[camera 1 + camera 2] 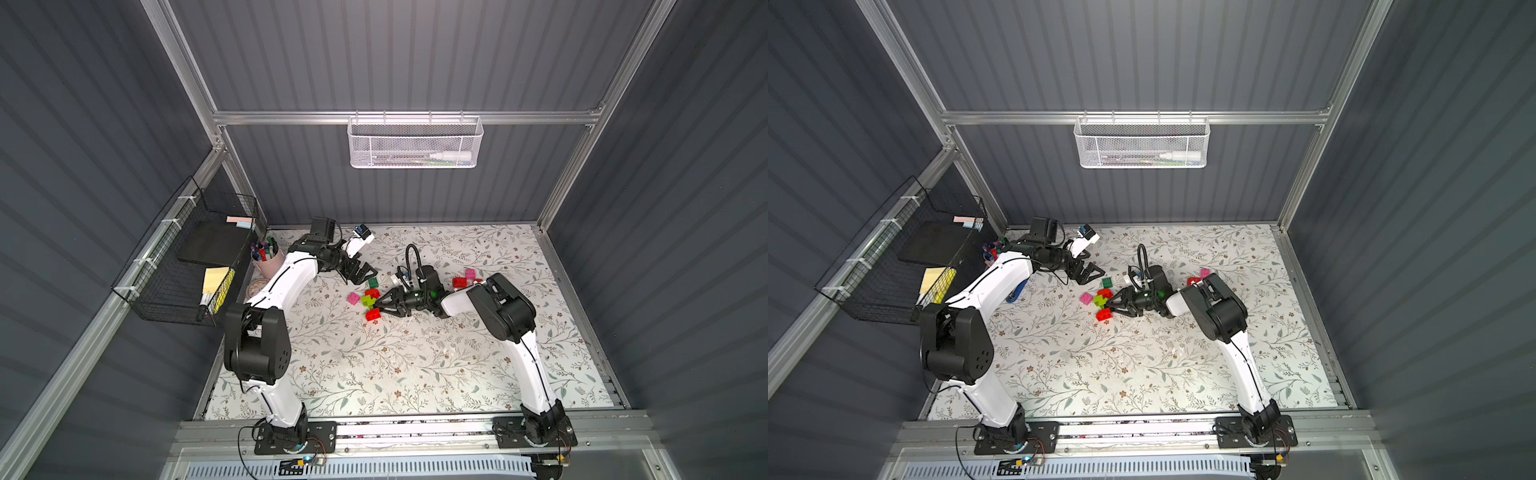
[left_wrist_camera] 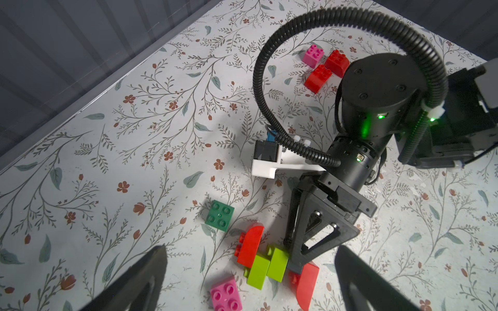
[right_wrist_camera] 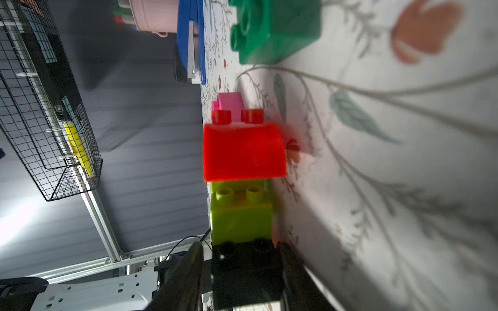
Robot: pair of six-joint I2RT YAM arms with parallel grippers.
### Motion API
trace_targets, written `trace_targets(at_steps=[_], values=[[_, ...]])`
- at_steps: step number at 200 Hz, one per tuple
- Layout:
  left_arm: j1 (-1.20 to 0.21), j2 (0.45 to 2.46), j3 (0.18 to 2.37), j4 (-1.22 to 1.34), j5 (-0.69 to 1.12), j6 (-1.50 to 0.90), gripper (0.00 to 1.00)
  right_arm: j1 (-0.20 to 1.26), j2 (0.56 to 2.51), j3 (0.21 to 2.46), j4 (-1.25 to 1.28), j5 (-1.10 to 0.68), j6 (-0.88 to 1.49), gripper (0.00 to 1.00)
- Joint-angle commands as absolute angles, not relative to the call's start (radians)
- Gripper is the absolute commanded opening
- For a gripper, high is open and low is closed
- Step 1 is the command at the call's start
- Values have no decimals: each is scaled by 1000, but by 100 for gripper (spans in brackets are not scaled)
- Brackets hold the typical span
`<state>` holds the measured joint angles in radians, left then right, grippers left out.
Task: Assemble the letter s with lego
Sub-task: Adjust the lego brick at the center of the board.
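Saw, in both top views, a joined lego cluster (image 1: 368,300) of red and lime-green studded plastic bricks lying near the middle of the floral-printed tabletop (image 1: 415,365). Found the right gripper (image 1: 377,306) stretched in from three o'clock, low over the tabletop, tips at the cluster's three-o'clock side. Found the left gripper (image 1: 362,274) at eleven o'clock of the cluster, clear of every brick, jaws spread wide and holding nothing. Noted a loose pink square brick (image 1: 353,298) just beside the cluster at nine o'clock. Noted also a loose dark green square brick (image 1: 373,282) at twelve o'clock, and two red bricks (image 1: 460,282) with a second pink brick (image 1: 470,273) well apart toward two o'clock, beside the right arm (image 1: 503,307).

From the left wrist, made out the cluster as a curved red piece, two lime-green bricks stepped against each other and another curved red piece, all lying sideways with studs pointing along the tabletop. Saw the right gripper's triangular black fingers (image 2: 341,229) straddling the end beside the lime-green bricks.

From the right wrist, found a black studded brick (image 3: 246,272) sitting between both fingers, joined to a lime-green brick (image 3: 241,215) and then a curved red piece (image 3: 244,150). Could not tell whether clamped on the black studded brick or only flanking it closely. Glimpsed a blue stapler (image 3: 188,40) and a pale pink pen cup (image 3: 153,13) far behind.
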<state>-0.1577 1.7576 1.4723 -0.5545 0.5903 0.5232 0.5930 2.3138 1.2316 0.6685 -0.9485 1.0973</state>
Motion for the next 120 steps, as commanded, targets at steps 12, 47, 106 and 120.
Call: trace_targets(at_steps=[12,47,106,120], values=[[-150,1773,1505,-584,609,513,99,614,2276,1210,637,-904,1060,50],[-150,1767,1506,-590,605,514,100,628,2225,1207,509,-857,950,55],[-150,1769,1514,-594,591,507,100,666,2124,1280,154,-724,683,66],[-149,1768,1514,-593,584,504,99,673,2120,1301,100,-707,652,67]])
